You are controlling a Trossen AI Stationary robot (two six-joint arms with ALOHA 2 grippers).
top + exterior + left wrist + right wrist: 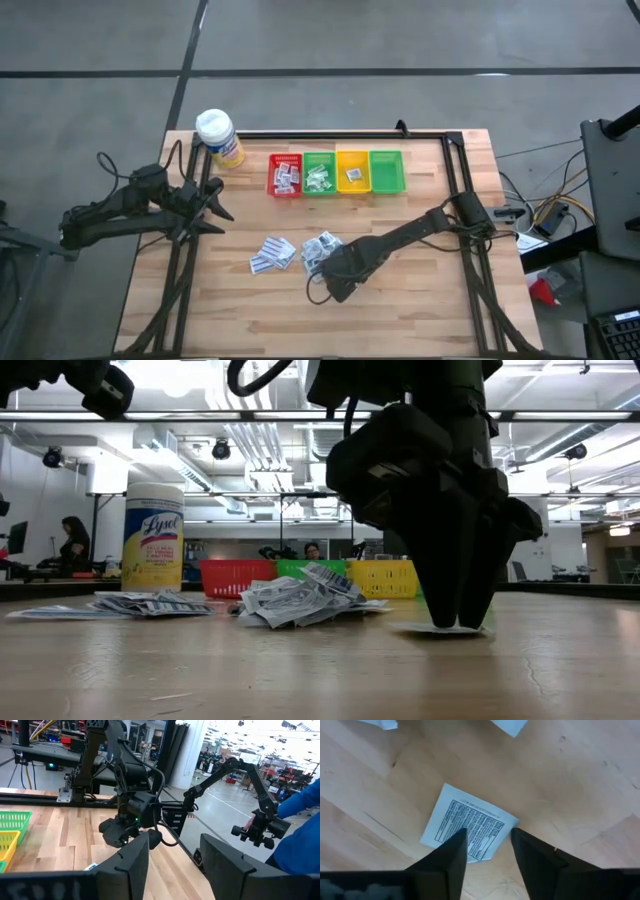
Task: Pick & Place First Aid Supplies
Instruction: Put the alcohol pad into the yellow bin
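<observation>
A single white sachet [468, 822] with grey print lies flat on the wooden table, and its edge also shows in the low view [425, 629]. My right gripper [487, 834] points straight down over it, open. One fingertip is above the printed face and the other is at the sachet's edge. In the high view the right gripper [336, 279] hides this sachet. Two loose heaps of first aid supplies [272, 254] [322, 246] lie just beyond it. My left gripper [175, 842] waits open and level above the table's left side [215, 205]. My right gripper comes at the sachet from above with its fingers [447, 615] pointing down, and their tips reach the sachet's near edge [479, 854]. The sachet lies flat on the table. Whether the tips press on it or stop just above it, I cannot tell.
A row of bins stands at the far side: red [285, 173], green [319, 172], yellow [352, 171] and green [387, 171], some holding sachets. A white-capped yellow bottle [219, 138] stands at the far left. Bare wood lies near the table's front edge.
</observation>
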